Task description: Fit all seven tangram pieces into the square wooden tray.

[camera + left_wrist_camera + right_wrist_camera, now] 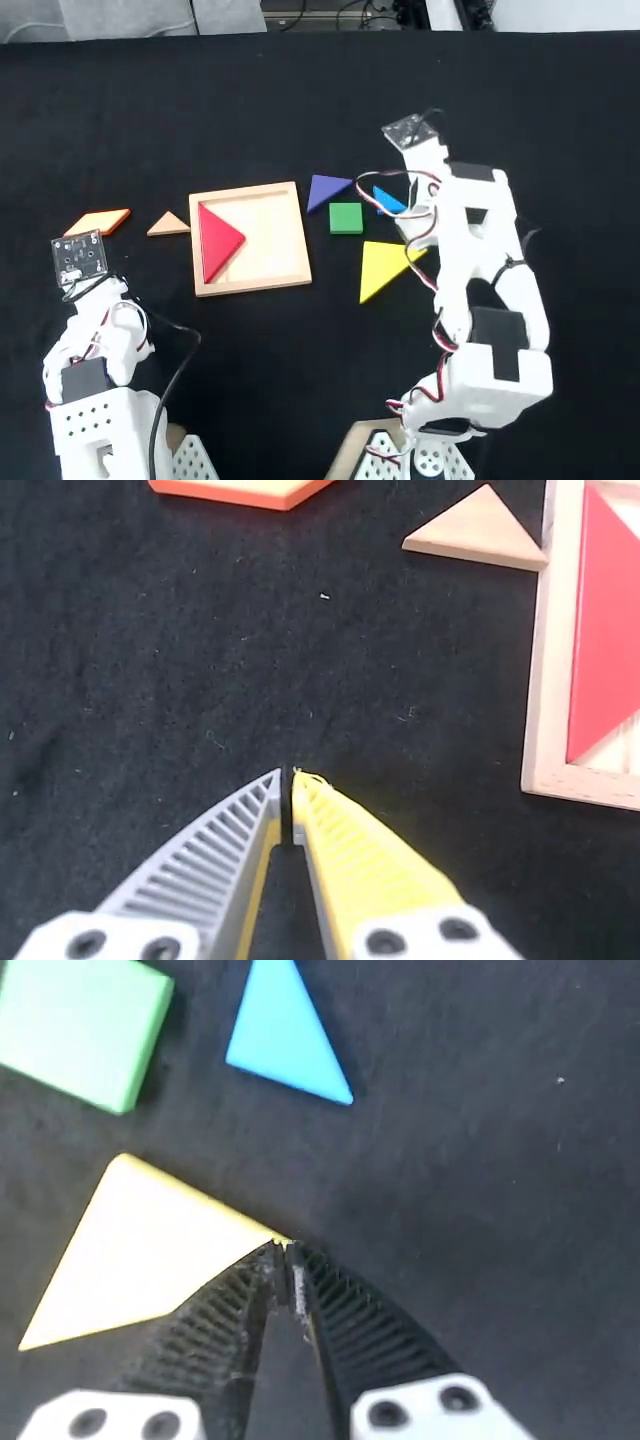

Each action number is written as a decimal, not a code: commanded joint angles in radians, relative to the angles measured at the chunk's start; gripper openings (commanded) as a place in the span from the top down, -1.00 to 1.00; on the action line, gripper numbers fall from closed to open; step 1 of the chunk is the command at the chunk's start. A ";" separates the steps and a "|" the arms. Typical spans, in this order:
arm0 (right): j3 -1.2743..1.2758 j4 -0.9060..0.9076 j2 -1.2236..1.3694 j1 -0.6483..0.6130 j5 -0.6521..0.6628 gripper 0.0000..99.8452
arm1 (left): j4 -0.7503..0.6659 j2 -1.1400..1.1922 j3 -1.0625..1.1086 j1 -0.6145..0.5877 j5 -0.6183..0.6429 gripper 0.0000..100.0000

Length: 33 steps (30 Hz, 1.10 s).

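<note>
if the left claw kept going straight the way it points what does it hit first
Probably the orange piece: the shut left claw points across bare black cloth at its end, missing the wooden triangle. Depth is unclear; it may touch cloth first.

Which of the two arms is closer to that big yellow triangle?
Right. The right gripper is at a corner of the yellow triangle; the left gripper is on the far side of the tray, near the tan triangle.

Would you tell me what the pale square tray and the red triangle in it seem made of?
The pale square tray looks like bare wood, faintly grained. The red triangle is smooth and evenly coloured: probably painted wood, possibly plastic.
</note>
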 commanded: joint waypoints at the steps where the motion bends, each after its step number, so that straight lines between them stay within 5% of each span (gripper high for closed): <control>1: -0.001 -0.048 0.038 -0.009 0.011 0.98 | -0.020 -0.008 -0.007 0.001 0.005 0.94; 12: 0.056 0.256 0.001 -0.112 0.212 0.98 | -0.020 -0.008 -0.007 0.001 0.005 0.94; 24: 0.120 0.339 -0.423 -0.209 0.157 0.95 | -0.020 -0.008 -0.007 0.001 0.005 0.94; 29: 0.127 0.439 -0.410 -0.354 0.160 0.53 | -0.020 -0.008 -0.005 0.001 0.005 0.93; 33: 0.127 0.470 -0.300 -0.439 0.334 0.15 | -0.020 -0.008 -0.005 0.001 0.005 0.93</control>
